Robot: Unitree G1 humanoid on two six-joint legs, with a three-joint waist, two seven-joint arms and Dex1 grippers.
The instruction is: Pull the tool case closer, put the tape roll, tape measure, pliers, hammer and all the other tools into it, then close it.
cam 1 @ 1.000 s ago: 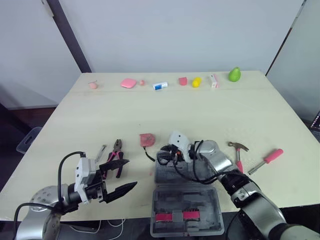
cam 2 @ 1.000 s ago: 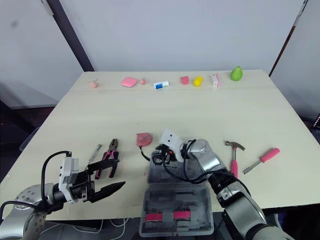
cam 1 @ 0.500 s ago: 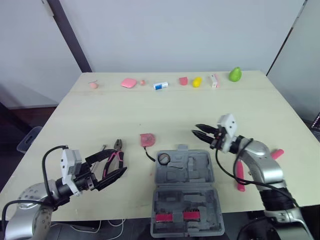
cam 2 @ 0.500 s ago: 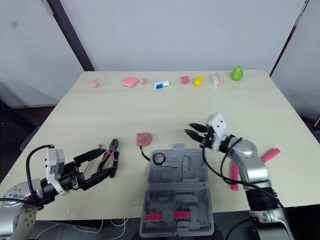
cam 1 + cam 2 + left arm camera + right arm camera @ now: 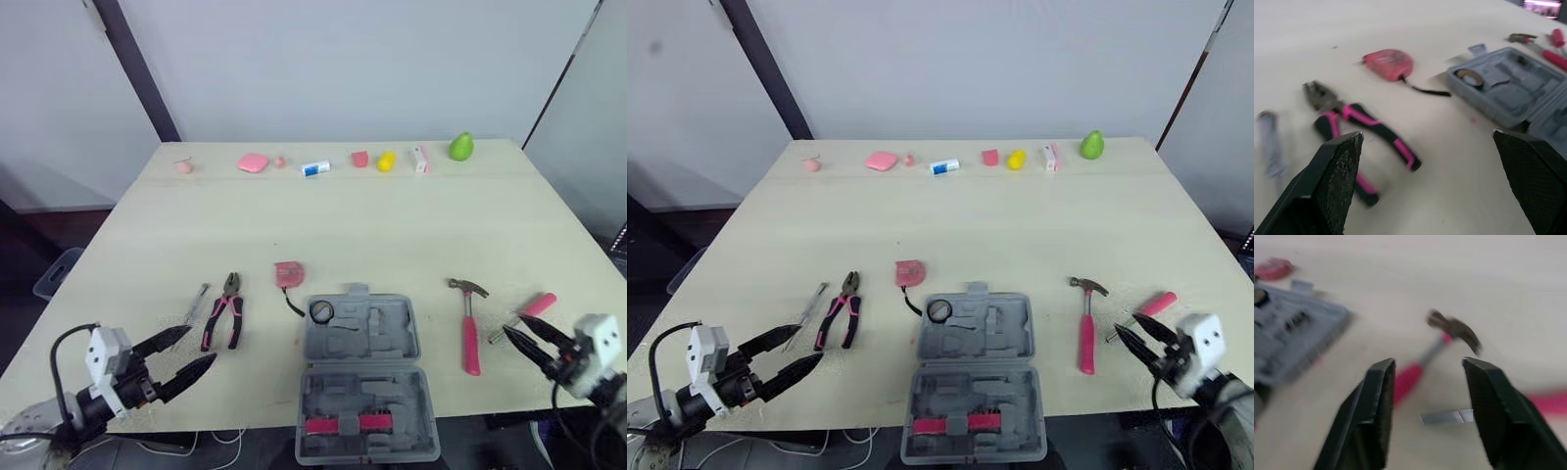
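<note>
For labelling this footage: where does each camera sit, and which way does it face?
Head pair: on the head, facing forward and down at the table; left pincer and right pincer show low.
Left wrist: on that wrist, facing pliers, tape measure, tool case, past its open pincer.
Right wrist: on that wrist, facing the hammer, past its open pincer.
Both wrist views share tool case and hammer.

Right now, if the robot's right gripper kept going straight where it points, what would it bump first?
Probably the screwdriver: its metal shaft lies just ahead, between the right gripper's open fingers. The hammer lies a bit beyond it. Depth is unclear, so the gripper might pass above both.
</note>
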